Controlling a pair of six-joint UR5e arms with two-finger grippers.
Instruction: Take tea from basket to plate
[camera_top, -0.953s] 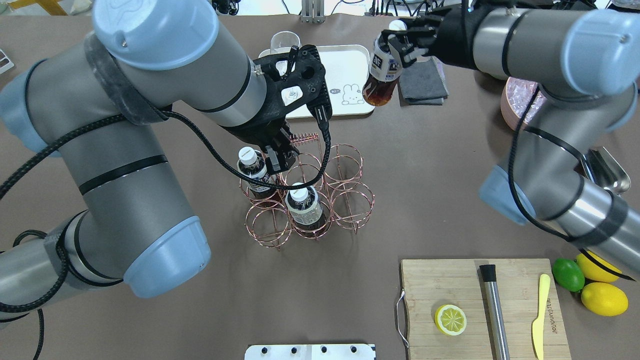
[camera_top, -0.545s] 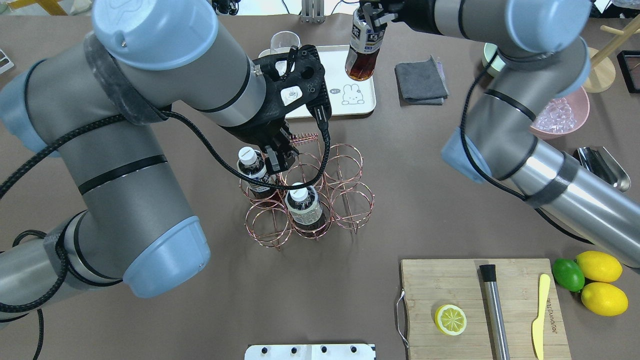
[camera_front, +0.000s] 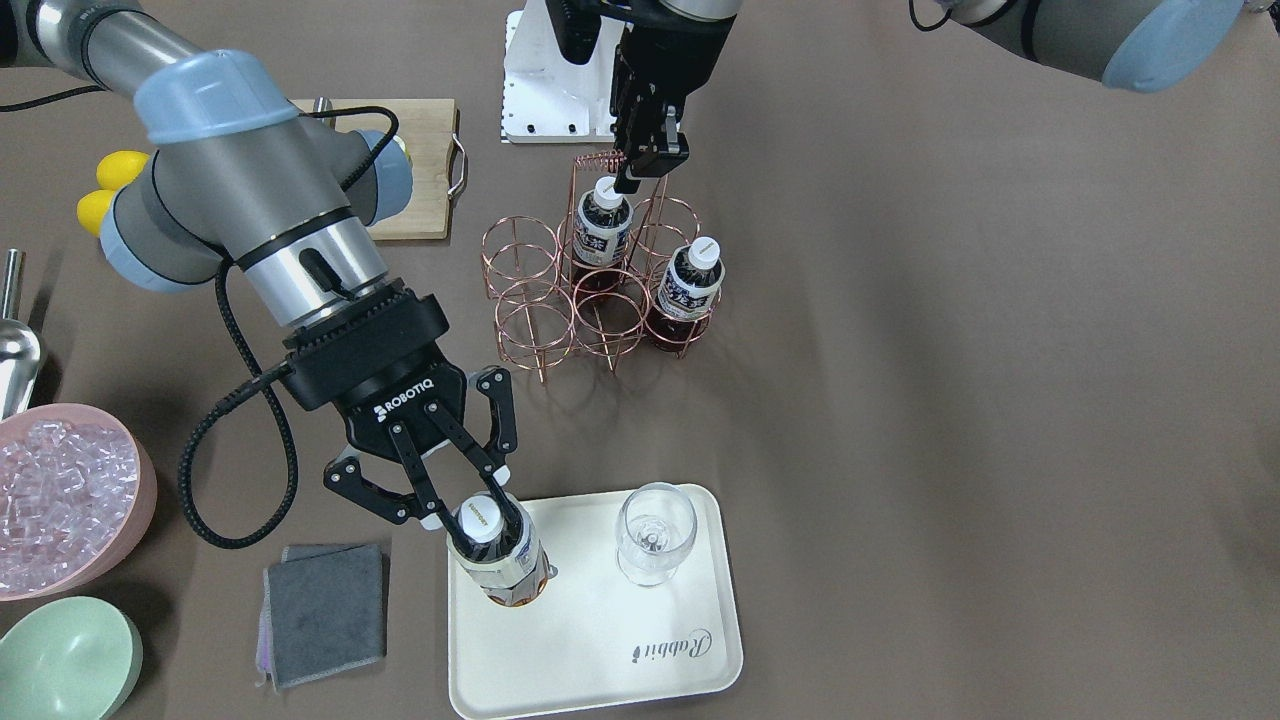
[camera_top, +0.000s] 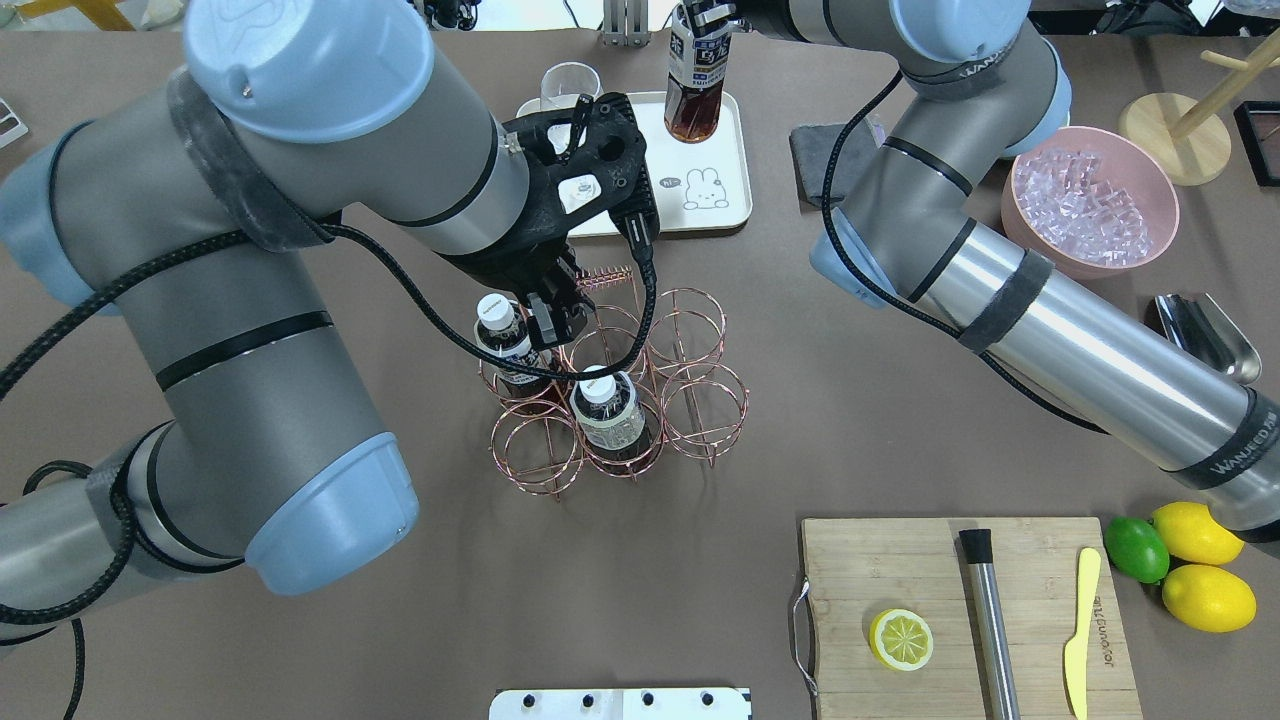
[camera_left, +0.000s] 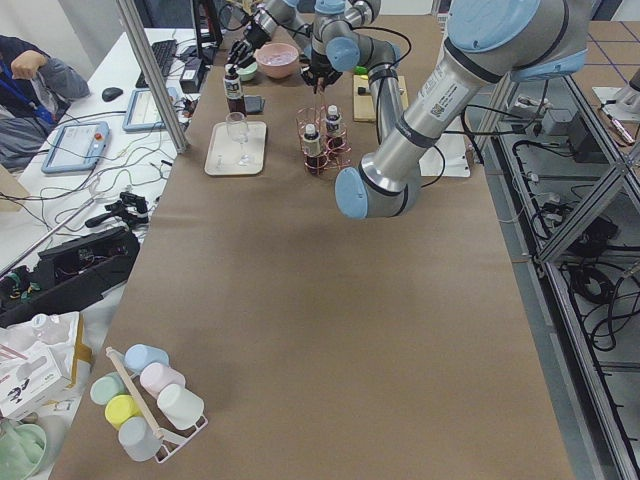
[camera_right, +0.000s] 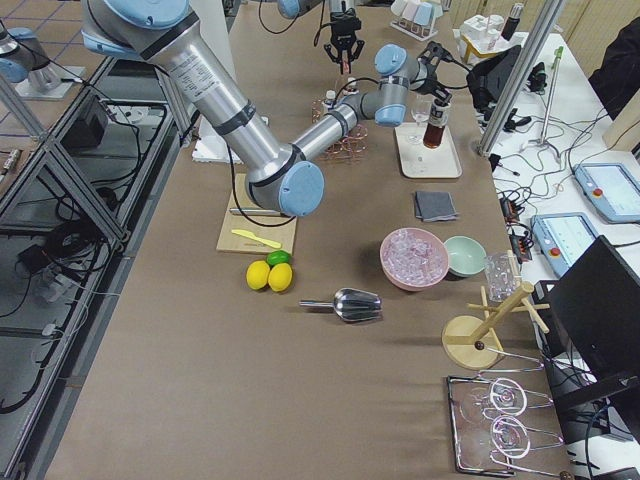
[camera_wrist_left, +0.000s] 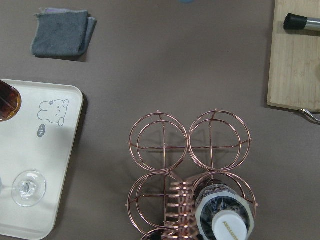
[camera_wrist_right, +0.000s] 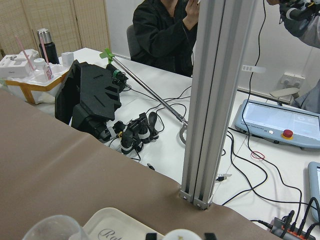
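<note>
My right gripper (camera_front: 478, 512) is shut on a tea bottle (camera_front: 505, 570) just below its white cap. It holds it nearly upright over the cream plate (camera_front: 620, 640), beside the stemmed glass (camera_front: 655, 530). The bottle does not touch the plate. Overhead, this bottle (camera_top: 695, 85) is over the plate's (camera_top: 700, 195) far right part. Two more tea bottles (camera_top: 500, 335) (camera_top: 608, 412) stand in the copper wire basket (camera_top: 706, 400). My left gripper (camera_top: 555, 318) is shut at the basket's coiled handle (camera_top: 605, 272). The left wrist view shows the handle (camera_wrist_left: 180, 210) and one bottle (camera_wrist_left: 225, 222).
A grey cloth (camera_front: 325, 610) lies beside the plate. A pink bowl of ice (camera_top: 1090, 200), a mint bowl (camera_front: 65, 660) and a metal scoop (camera_top: 1205, 335) are on the right arm's side. A cutting board (camera_top: 960, 610) with half a lemon is at the near right.
My right arm has carried the tea bottle leftwards, from the plate's right edge to over the plate. The left arm and the basket have not moved.
</note>
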